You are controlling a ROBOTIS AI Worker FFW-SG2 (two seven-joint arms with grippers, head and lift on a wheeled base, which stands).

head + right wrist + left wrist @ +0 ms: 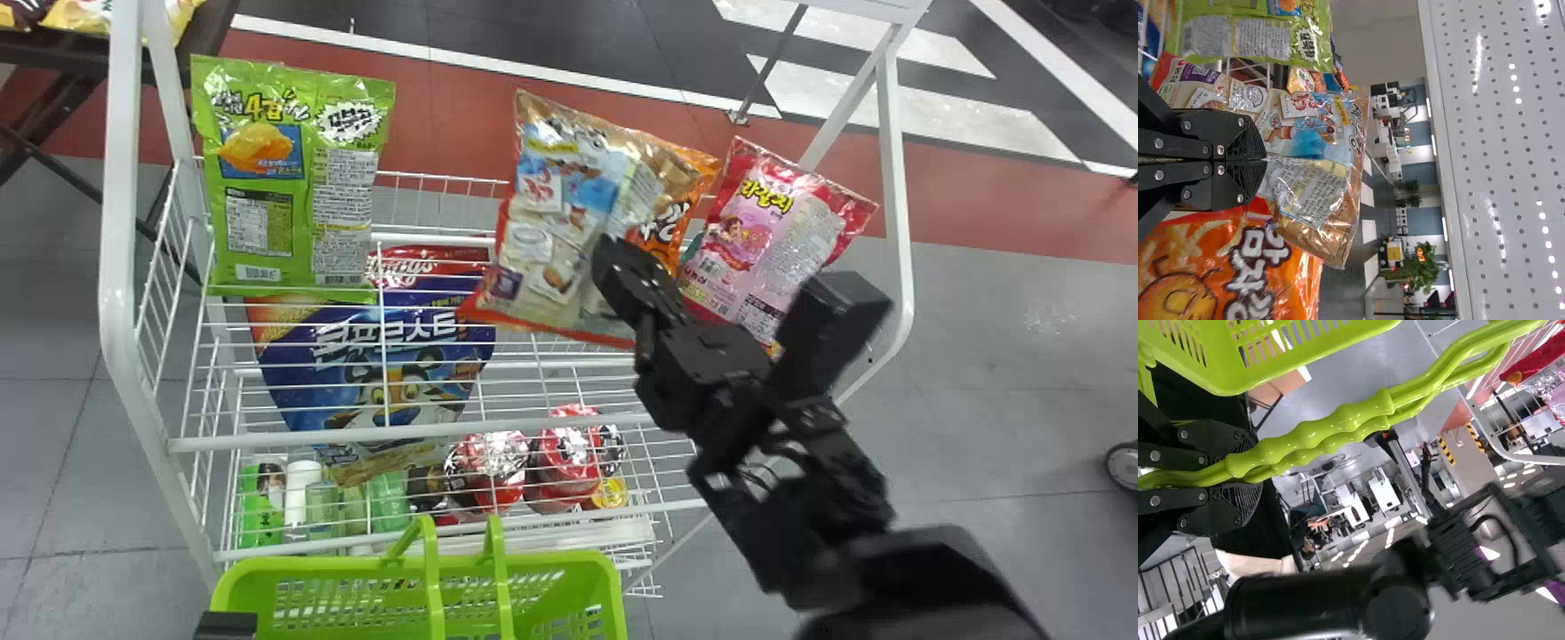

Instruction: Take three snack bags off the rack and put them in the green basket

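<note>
My right gripper [613,267] is in front of the rack and shut on the brown snack bag [560,213], which hangs tilted. In the right wrist view, the right gripper [1263,160] has its fingers together on the wrinkled middle of this brown snack bag [1318,143]. An orange bag [674,218] is behind it, a pink bag [742,236] to its right, a green bag [267,169] at the rack's left. The green basket [240,582] stands below the rack; my left gripper [1248,473] is shut on its two handles [1338,427].
The white wire rack [124,267] has lower shelves with a blue cereal bag [311,364], red-topped cups [564,453] and small bottles [324,511]. A black part of the left arm [227,625] is by the basket's left corner. A perforated white panel [1505,160] is overhead, above the right wrist.
</note>
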